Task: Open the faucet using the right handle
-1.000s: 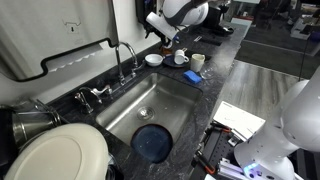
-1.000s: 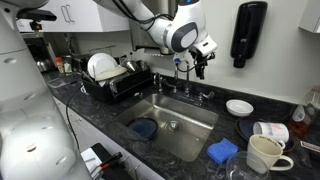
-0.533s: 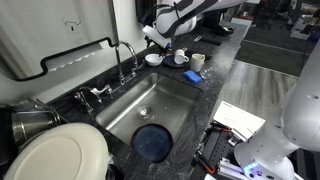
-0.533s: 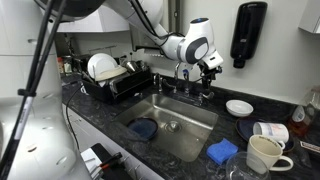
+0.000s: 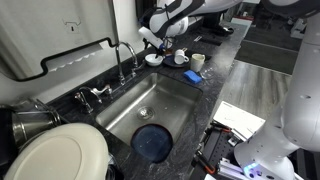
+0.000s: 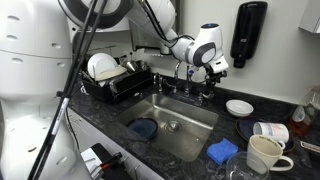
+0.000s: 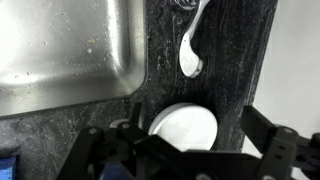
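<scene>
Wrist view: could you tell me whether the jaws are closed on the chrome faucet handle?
No, the open jaws hang over a white bowl, clear of the chrome faucet handle.

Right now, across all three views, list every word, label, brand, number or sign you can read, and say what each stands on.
No text can be read in any view.
White paper sheet: any print is too small to read.
Dark wall dispenser: no legible label.
Faint dark mark on the white panel: blurred, not readable as a word or sign.

text: none legible | labels: none | brands: none | numbers: none
</scene>
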